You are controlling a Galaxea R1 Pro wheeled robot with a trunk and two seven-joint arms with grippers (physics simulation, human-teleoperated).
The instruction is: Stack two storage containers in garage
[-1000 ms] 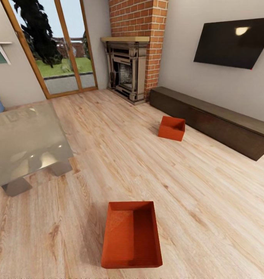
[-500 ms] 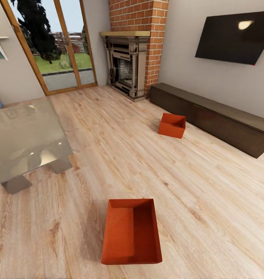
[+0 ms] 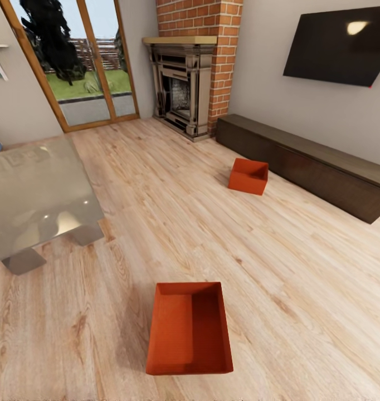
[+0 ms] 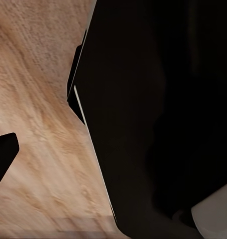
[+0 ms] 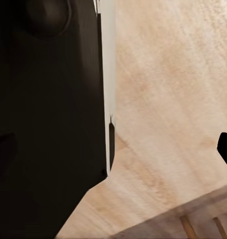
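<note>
Two orange-red storage containers sit on the light wood plank floor of the living room. The near container [image 3: 190,328] lies just ahead of me, open side up and with nothing in it. The far container [image 3: 248,176] rests beside the long dark low cabinet [image 3: 312,164]. In the left wrist view one dark fingertip [image 4: 2,158] shows at the picture's edge over wood floor, beside my dark body. The right wrist view likewise has one fingertip [image 5: 226,148] at its edge over the floor. Nothing is held between the fingers.
A glass-topped low table [image 3: 34,195] stands at the left. The red brick fireplace [image 3: 187,83] and glass patio doors [image 3: 78,67] are at the back. A black TV [image 3: 340,44] hangs on the right wall. Open wood floor lies between the two containers.
The whole head view has shifted a little, so everything sits slightly higher in the picture. Both containers stay where they were on the floor.
</note>
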